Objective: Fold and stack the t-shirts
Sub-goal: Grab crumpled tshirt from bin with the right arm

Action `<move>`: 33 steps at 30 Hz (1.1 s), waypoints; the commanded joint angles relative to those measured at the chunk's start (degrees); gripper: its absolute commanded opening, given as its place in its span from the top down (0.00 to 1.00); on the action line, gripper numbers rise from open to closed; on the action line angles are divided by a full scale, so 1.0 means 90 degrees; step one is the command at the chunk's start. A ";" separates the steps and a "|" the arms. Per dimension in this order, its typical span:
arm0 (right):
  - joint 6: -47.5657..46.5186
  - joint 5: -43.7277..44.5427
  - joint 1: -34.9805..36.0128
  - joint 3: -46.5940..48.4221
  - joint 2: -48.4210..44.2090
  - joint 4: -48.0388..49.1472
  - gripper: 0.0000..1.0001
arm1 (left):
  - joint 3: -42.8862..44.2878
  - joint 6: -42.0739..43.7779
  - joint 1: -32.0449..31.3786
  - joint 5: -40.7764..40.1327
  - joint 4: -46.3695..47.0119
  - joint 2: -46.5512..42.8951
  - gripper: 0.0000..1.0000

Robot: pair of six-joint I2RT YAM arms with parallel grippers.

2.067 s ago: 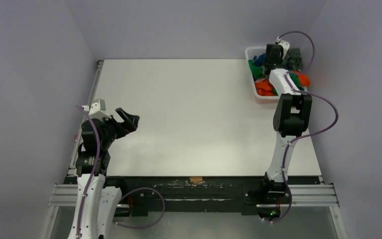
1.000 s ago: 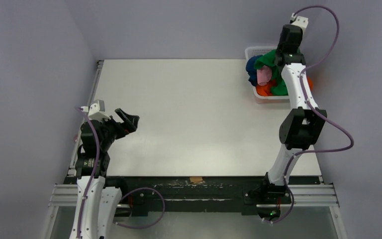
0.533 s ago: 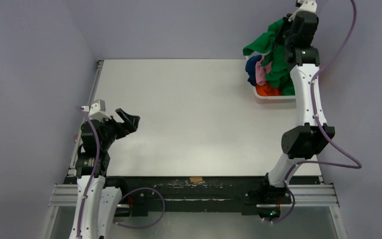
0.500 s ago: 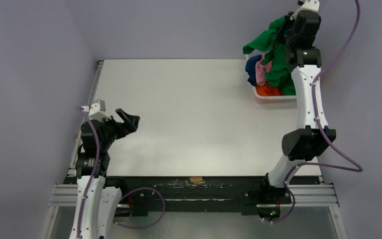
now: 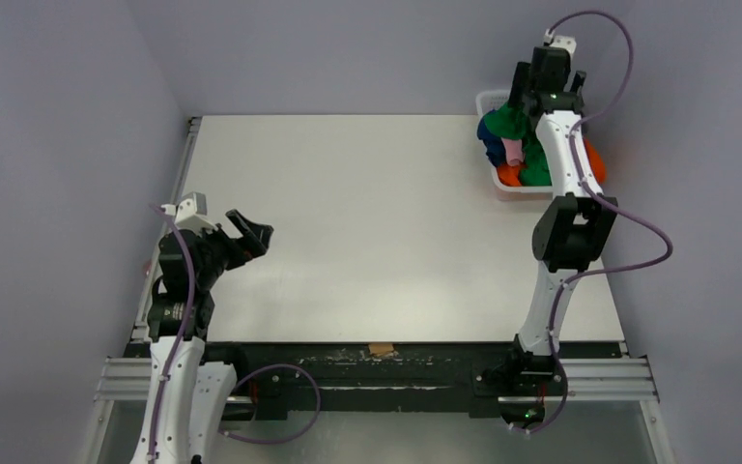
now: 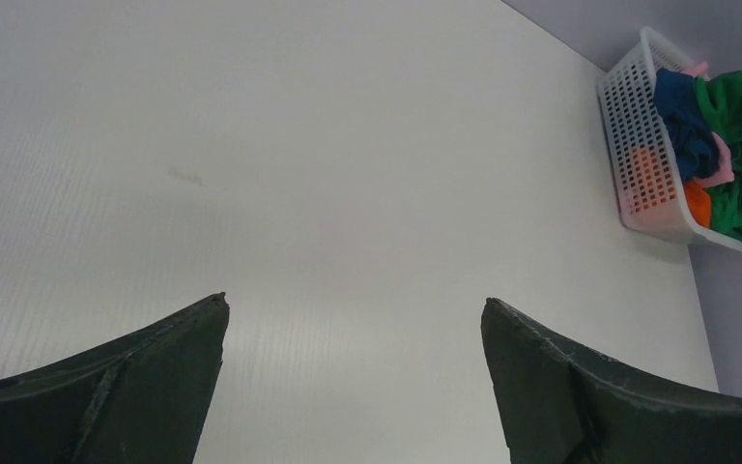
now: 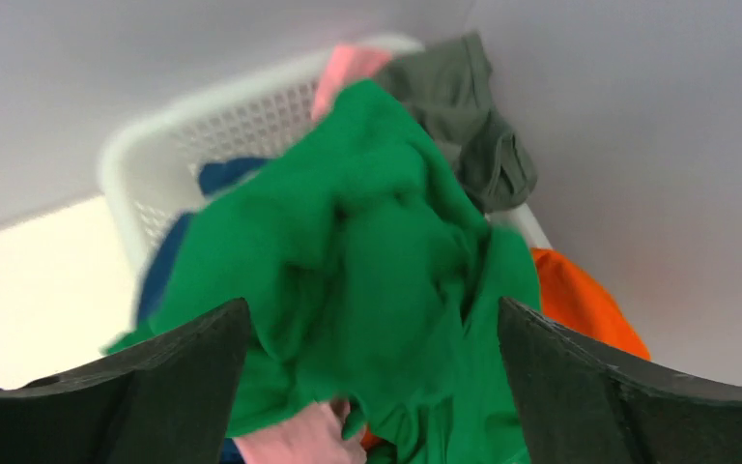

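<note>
The t-shirts lie piled in a white lattice basket at the table's far right corner. The bright green t-shirt is crumpled on top, over navy, pink, orange and grey ones. My right gripper hangs open just above the green t-shirt, holding nothing. My left gripper is open over the table's left side, far from the basket.
The white table stretches between the two arms. Grey walls close in behind and to the right of the basket. The right arm reaches along the table's right edge.
The right gripper held the green t-shirt lifted high over the basket; it has now opened, the t-shirt has dropped back onto the pile, and the arm has come lower. The left arm is still.
</note>
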 commanded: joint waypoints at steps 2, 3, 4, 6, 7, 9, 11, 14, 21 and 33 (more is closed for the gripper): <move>0.0005 0.0619 -0.0062 -0.0364 -0.0777 -0.0152 0.02 | 0.0004 -0.0038 -0.0003 0.0060 0.0240 0.0080 0.00; 0.0019 0.0607 -0.0096 -0.0810 -0.1091 0.0064 0.01 | 0.0005 -0.0033 -0.0004 0.0055 0.0254 0.0088 0.00; 0.0064 0.0579 -0.0161 -0.1233 -0.1372 0.0244 0.01 | 0.0005 -0.0044 -0.0002 0.0055 0.0259 0.0104 0.00; 0.0293 0.0478 -0.0373 -0.2046 -0.1904 0.0429 0.01 | -0.0008 -0.0071 -0.0001 0.0062 0.0300 0.0121 0.00; 0.0491 0.0373 -0.0552 -0.2385 -0.2101 0.0462 0.01 | -0.0030 -0.0087 -0.0007 0.0070 0.0327 0.0126 0.00; 0.0955 -0.0121 -0.0971 -0.2969 -0.2382 0.0491 0.04 | -0.0047 -0.0107 -0.0002 0.0124 0.0392 0.0155 0.00; 0.1298 -0.0901 -0.1343 -0.3524 -0.2487 0.0542 0.07 | -0.0054 -0.0111 -0.0003 0.0178 0.0423 0.0192 0.00; 0.1342 -0.1582 -0.1542 -0.3942 -0.2335 0.0747 0.11 | -0.0054 -0.0116 -0.0001 0.0166 0.0436 0.0210 0.00; 0.1467 -0.2422 -0.1565 -0.3334 -0.0995 0.0994 0.18 | -0.0059 -0.0125 0.0001 0.0174 0.0407 0.0210 0.00; 0.1767 -0.2914 -0.1544 -0.3098 -0.1092 0.1288 1.00 | -0.0032 -0.0107 0.0001 0.0154 0.0334 0.0181 0.00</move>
